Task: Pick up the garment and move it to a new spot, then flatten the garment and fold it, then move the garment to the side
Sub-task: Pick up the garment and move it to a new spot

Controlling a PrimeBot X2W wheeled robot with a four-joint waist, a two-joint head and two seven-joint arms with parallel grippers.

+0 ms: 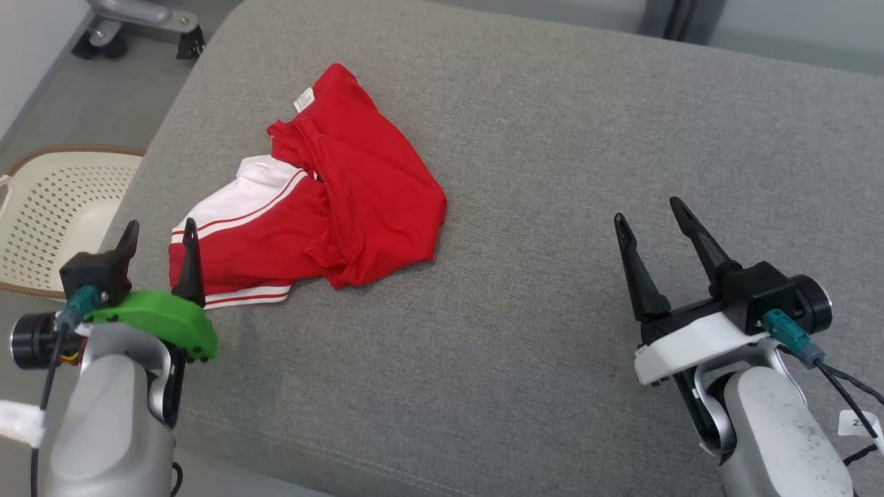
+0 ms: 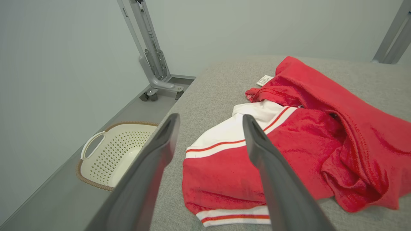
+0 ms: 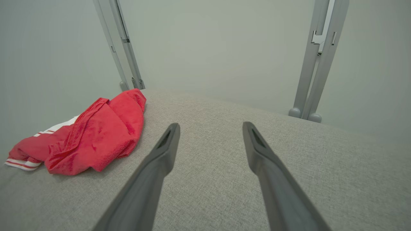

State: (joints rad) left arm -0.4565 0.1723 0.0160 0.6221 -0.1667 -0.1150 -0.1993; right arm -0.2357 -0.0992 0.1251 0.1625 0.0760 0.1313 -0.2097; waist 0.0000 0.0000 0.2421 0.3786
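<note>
Garment (image 1: 345, 207) of red cloth with white panels and red-and-white striped bands lies crumpled on the left part of the grey cloth-covered surface (image 1: 525, 290), its red folds heaped toward the middle and a small white label (image 1: 304, 101) showing at its far end. One striped hem lies at the near corner of the heap, and the left hand (image 1: 160, 228) hangs just there, its two dark fingers spread wide with nothing between them. In the head view its inner finger stands in front of that striped corner, and in the left wrist view the same finger (image 2: 257, 150) crosses the white panel; whether it touches the cloth I cannot tell. The right hand (image 1: 648, 210) is well apart from the garment, over the bare right part of the surface, and its fingers are also spread wide and hold nothing. In the right wrist view the garment (image 3: 96, 141) lies off to that view's left, clear of both fingers. A cream perforated basket (image 1: 41, 200) with a brown rim stands on the floor (image 1: 103, 103) beside the left edge of the surface. A grey metal frame (image 1: 138, 17) on small wheels stands on the floor beyond the far left corner, and two grey upright posts (image 3: 321, 57) rise past the far edge, against a pale wall (image 3: 218, 48).
</note>
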